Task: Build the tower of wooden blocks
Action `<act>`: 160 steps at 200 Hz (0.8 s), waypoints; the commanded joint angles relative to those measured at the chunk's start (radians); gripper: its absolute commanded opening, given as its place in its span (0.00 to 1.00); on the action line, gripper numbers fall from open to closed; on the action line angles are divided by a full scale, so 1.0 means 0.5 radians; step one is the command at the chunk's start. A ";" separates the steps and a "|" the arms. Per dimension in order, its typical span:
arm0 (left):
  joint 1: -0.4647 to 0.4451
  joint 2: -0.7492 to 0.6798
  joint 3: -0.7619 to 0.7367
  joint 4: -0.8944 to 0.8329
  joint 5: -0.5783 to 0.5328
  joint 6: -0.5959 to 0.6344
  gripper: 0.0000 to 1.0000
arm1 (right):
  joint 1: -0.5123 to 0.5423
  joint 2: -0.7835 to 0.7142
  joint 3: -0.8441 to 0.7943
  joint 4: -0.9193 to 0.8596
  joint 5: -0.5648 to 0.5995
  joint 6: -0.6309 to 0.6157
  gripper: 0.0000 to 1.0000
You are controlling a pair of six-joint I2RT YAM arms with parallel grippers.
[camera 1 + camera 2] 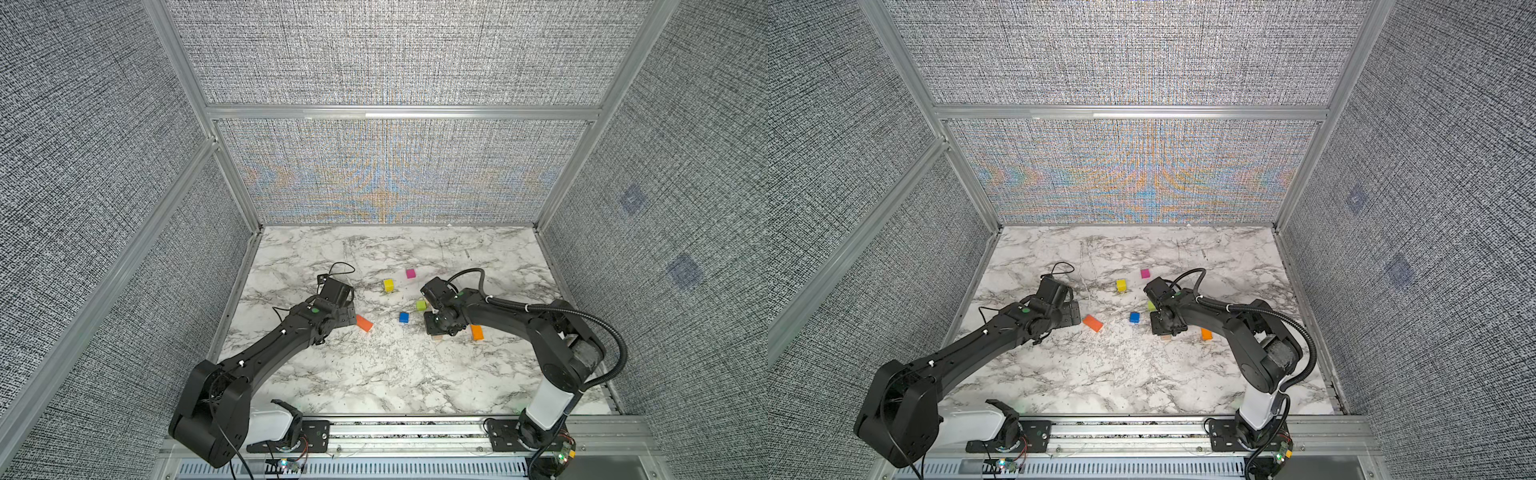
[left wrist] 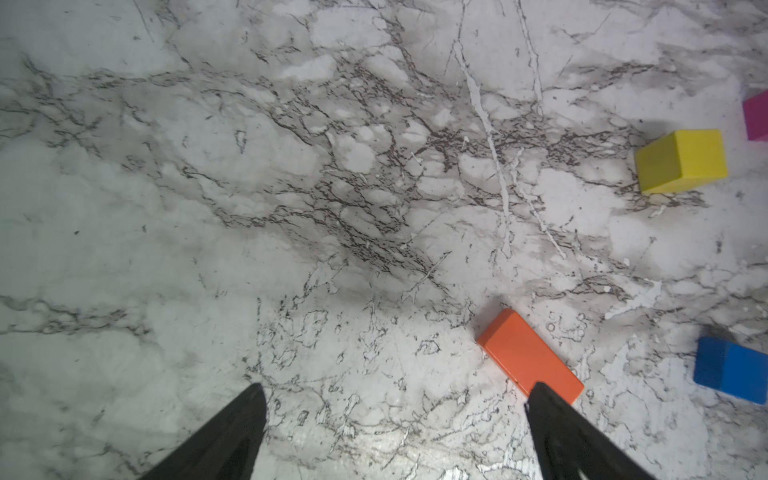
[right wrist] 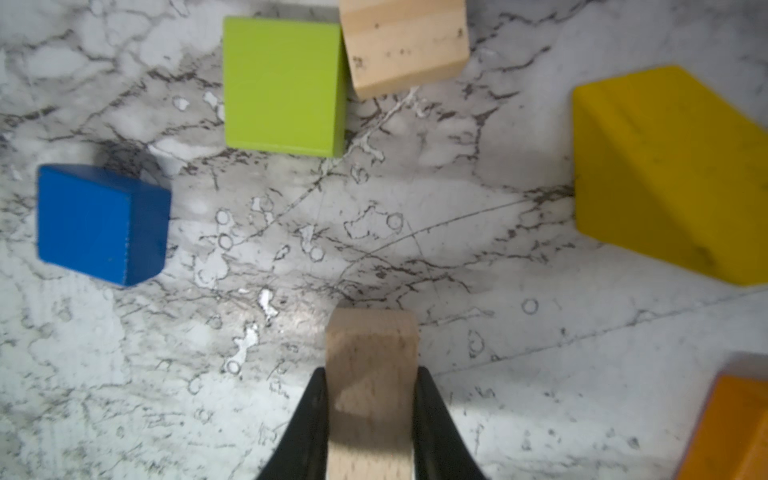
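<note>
Wide-open, empty left claw [image 2: 397,395] sits over the table [image 1: 374,374] at left-centre, one finger at the end of the red-orange brick [image 2: 530,357]; contact unclear. The right claw [image 3: 370,376] is clamped on a tan block [image 3: 371,340], low over the table right of centre. Other wood blocks lie loose on the table: yellow cube [image 1: 389,285] and magenta cube [image 1: 410,273] farther back, blue cube [image 1: 404,317] in the middle, green cube [image 1: 421,305] touching a second tan block [image 3: 405,45], orange block [image 1: 477,332] just right of the right claw.
</note>
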 commanded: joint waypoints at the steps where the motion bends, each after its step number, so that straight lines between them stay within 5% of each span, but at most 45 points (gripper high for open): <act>1: -0.003 0.028 0.023 -0.103 -0.088 -0.056 0.99 | 0.002 0.014 0.005 0.025 0.025 0.000 0.31; 60: -0.005 0.053 0.057 -0.150 -0.012 -0.038 0.99 | 0.003 -0.021 0.002 -0.006 0.024 -0.031 0.51; 160: 0.004 -0.345 0.137 -0.462 -0.239 -0.151 0.99 | 0.008 -0.324 0.129 -0.127 -0.126 -0.400 0.55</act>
